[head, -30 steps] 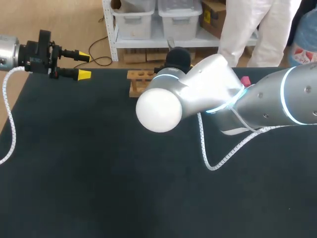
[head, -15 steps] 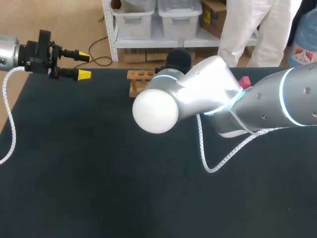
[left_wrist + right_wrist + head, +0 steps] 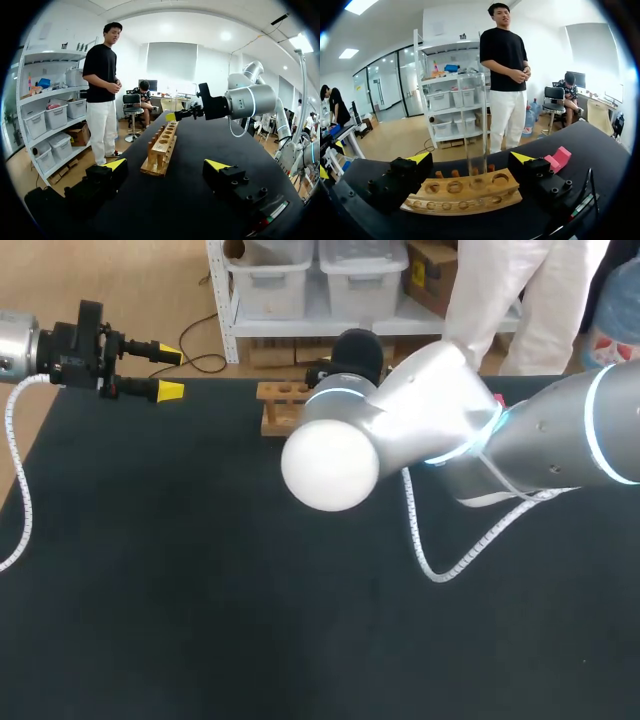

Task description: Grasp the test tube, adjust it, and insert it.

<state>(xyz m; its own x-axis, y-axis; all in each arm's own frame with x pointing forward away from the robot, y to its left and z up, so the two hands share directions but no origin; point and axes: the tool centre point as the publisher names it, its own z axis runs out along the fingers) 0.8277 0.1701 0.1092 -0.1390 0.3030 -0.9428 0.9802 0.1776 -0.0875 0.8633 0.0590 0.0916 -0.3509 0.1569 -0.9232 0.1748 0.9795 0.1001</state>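
The single test tube (image 3: 475, 125) is a clear, thin, round tube. It stands upright with its lower end at the one wooden rack (image 3: 465, 197), a flat block with round holes, between the spread fingers of the right gripper (image 3: 471, 159), which do not touch it. The left gripper (image 3: 167, 163) is also spread and holds nothing, and one pink block (image 3: 559, 157) lies near the rack on the black table (image 3: 200, 590).
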